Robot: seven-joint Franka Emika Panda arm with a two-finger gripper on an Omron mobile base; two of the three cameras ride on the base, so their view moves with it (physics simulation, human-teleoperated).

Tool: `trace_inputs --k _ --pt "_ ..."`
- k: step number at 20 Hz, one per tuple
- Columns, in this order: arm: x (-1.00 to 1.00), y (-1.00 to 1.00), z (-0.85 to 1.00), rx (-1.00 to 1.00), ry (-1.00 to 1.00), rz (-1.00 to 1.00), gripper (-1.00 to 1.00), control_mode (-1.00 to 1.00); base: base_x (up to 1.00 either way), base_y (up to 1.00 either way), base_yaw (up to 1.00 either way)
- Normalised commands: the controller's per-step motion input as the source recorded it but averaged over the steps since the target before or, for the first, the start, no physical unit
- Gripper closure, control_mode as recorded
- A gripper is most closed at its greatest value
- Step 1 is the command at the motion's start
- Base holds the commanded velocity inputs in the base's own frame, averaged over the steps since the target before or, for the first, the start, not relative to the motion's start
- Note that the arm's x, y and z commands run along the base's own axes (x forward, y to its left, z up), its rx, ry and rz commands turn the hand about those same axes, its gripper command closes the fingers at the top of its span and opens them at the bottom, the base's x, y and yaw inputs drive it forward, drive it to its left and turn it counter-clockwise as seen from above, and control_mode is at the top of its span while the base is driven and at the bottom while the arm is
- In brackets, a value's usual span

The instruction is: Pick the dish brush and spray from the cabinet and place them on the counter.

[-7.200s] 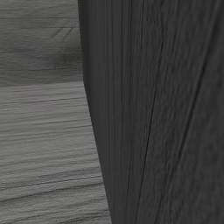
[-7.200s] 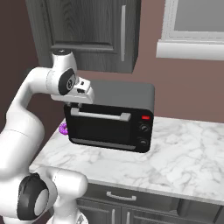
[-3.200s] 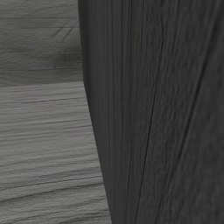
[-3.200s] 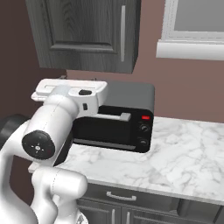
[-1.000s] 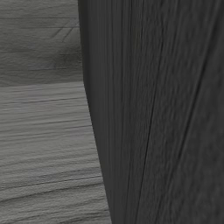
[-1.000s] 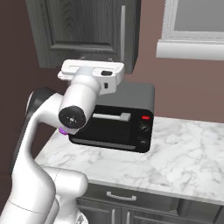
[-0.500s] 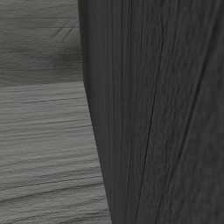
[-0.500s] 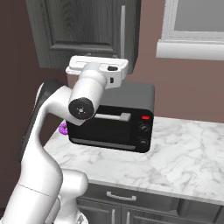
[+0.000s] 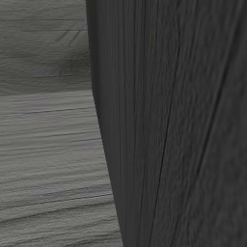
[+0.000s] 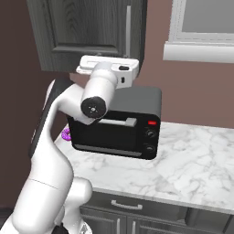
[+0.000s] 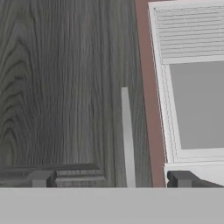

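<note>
Dark wood, brown wall, black oven, pale marble

The cabinet (image 10: 87,27) is charcoal grey with a streaky wood grain, and its handle (image 10: 128,32) is a plain light grey bar; close up, the grain swirls in darker and lighter grey bands. The wall (image 10: 183,91) is a flat reddish brown. The window frame (image 10: 201,48) is white, its pane dull grey, with pale grey slatted lines above the pane. The toaster oven (image 10: 121,128) is glossy black with a silver handle and a small red mark on its panel. The counter (image 10: 192,169) is white marble with thin grey veins. A small purple thing (image 10: 66,134) peeks out beside the oven. The drawers (image 10: 137,212) below are dark grey with silver pulls.
</note>
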Motion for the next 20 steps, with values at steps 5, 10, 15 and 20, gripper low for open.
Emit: trace_inputs --k 5,10,15,20 --pt "0.30 -0.03 -0.01 0.00 0.00 0.00 -1.00 -1.00 0.00 0.00 0.00" --pt "0.29 -0.05 0.00 0.00 0.00 0.00 -1.00 -1.00 0.00 0.00 0.00" --pt "0.27 -0.03 -0.01 0.00 0.00 0.00 -1.00 -1.00 0.00 0.00 0.00" --pt "0.27 -0.02 -0.01 0.00 0.00 0.00 -1.00 -1.00 0.00 0.00 0.00"
